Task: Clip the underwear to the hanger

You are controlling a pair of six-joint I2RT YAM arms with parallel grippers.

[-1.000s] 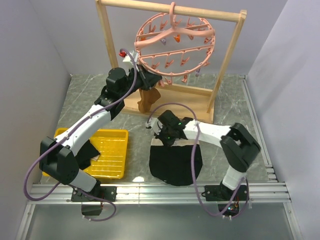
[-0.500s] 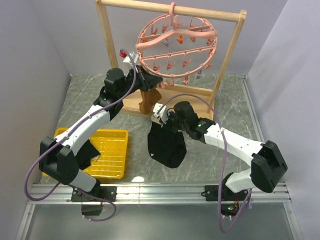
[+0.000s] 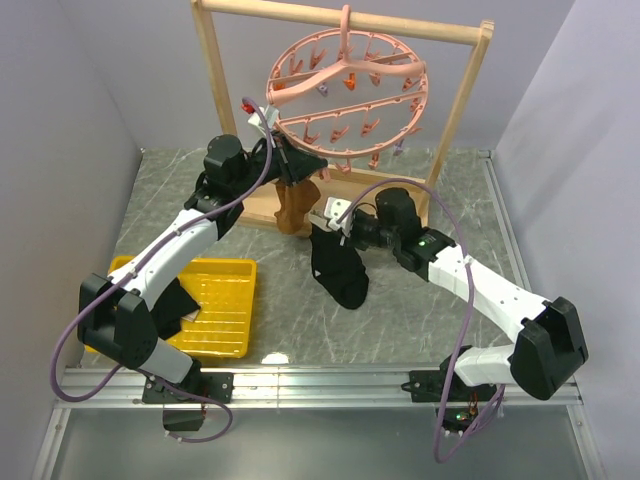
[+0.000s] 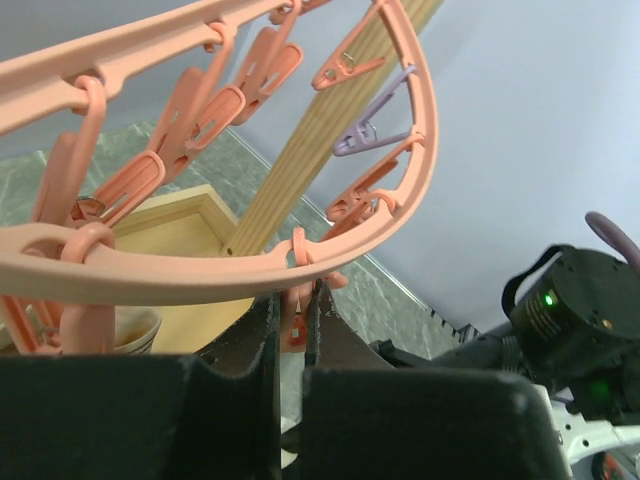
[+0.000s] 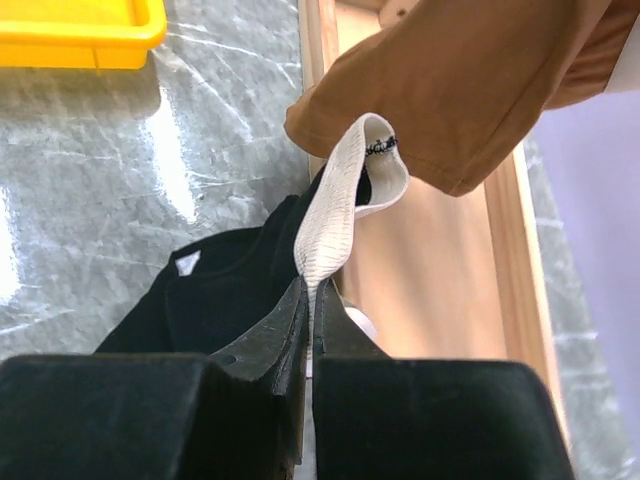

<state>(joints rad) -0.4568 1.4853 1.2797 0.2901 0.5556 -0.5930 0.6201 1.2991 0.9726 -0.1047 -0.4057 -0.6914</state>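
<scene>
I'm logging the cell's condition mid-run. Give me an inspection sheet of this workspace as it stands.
Surface: grey marbled table, glossy.
Job's things: black underwear hanging from the right gripper; pink hanger hooked on the wooden frame.
Clutter: brown garment hanging under the hanger; yellow tray holding a dark cloth.
Grippers: left gripper shut on a clip peg at the hanger's ring; right gripper shut on the underwear's pale waistband.
Cables: purple cable looping along each arm, no snag seen.
Surroundings: pale walls either side; metal rail at the near edge.
</scene>
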